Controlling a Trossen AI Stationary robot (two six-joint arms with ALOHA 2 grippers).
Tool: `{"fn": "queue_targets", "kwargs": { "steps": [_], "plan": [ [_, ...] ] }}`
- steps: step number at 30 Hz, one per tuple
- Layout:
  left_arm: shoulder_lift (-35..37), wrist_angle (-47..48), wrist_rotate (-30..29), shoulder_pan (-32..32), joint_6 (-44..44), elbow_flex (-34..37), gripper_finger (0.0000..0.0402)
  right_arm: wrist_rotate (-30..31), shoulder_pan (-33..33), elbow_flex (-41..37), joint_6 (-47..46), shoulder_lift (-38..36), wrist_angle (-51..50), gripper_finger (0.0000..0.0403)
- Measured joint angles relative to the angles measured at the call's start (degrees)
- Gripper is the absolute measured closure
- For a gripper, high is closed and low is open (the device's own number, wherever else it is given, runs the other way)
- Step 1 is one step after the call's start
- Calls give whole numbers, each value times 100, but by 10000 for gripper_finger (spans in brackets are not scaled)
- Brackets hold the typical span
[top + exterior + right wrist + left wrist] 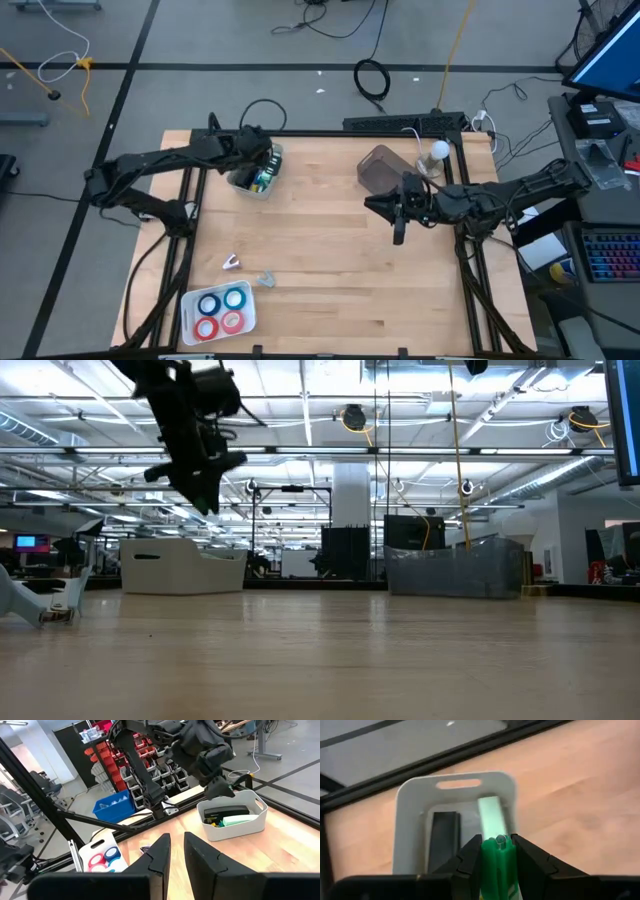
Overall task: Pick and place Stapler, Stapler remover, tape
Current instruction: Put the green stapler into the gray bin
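Observation:
My left gripper (496, 842) is over the white bin (243, 186) at the table's far left, shut on a green stapler (496, 865). In the bin lie a black stapler (444, 837) and a pale green one (492, 815). The right wrist view shows the same bin (235, 830) with my left gripper (220, 787) above it. A small stapler remover (232, 262) lies on the table near the front left. Tape rolls (220, 310), two blue and two red, sit in a white tray. My right gripper (177, 847) hovers at mid right, open by a narrow gap, holding nothing. My left gripper pinches the green stapler between its two fingers, one on each side. The stapler's end (500, 840) shows just past the fingertips. The fingers slant down from above toward the bin's inside. The stapler sits along the fingers, above the two staplers in the bin.
A dark translucent container (380, 168) stands at the far right of the table, beside a small white ball-shaped thing (438, 152). A small grey piece (266, 280) lies near the tape tray (190, 325). Bare wood spreads across the table's middle.

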State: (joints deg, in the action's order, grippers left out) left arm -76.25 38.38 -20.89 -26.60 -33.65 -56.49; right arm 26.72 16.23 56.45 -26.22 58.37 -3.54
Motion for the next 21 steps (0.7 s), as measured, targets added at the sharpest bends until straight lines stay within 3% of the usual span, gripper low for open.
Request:
{"fn": "queue_targets", "kwargs": {
  "steps": [6,12,21],
  "plan": [
    [-771,299,22,-254,-145,-1,305,0,0,0,-4,0,-14,353],
    [-1464,309,539,-537,-165,2,305,0,0,0,-7,0,-6,353],
    [-1746,91,711,-758,-110,0,305,0,0,0,-9,0,5,353]
  ]
}}
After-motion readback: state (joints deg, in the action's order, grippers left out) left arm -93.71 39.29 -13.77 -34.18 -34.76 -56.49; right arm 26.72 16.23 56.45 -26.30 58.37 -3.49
